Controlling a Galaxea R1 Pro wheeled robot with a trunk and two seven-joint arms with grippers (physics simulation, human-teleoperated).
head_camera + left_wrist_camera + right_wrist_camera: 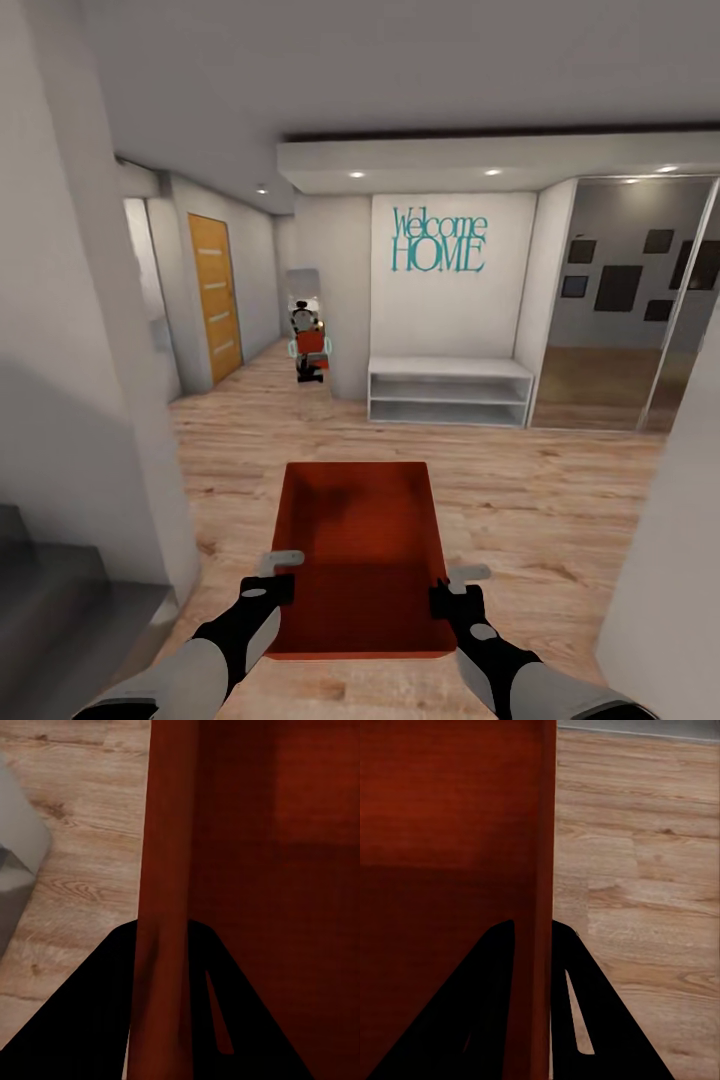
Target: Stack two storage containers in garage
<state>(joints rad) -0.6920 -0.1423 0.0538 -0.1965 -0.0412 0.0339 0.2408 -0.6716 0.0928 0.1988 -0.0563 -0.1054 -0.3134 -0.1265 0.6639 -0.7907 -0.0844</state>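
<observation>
Both arms are carrying one storage container point(360, 545) out front, held level above the wood plank floor point(560, 500) in a hallway, not the garage. The left gripper point(268, 592) is clamped on the bin's left wall near the close corner, one finger inside and one outside per the left wrist view point(161, 1005); the right gripper point(455, 598) is pinching the right wall point(532, 1005) the same way. The main risk I'm seeing: the walls are thin and low, and both grips are sitting at the near end, so the far end is cantilevering; any jerk of the base or uneven arm motion could tilt the bin or let a wall slip out of a pinch. The white wall corner point(110, 400) on the left and the one on the right are narrowing the passage, so a wide turn could clip the bin. The container is looking empty, bare flat bottom. A mirror point(308, 325) ahead is reflecting the robot with the bin. The white bench shelf point(450, 392) is standing well apart.
</observation>
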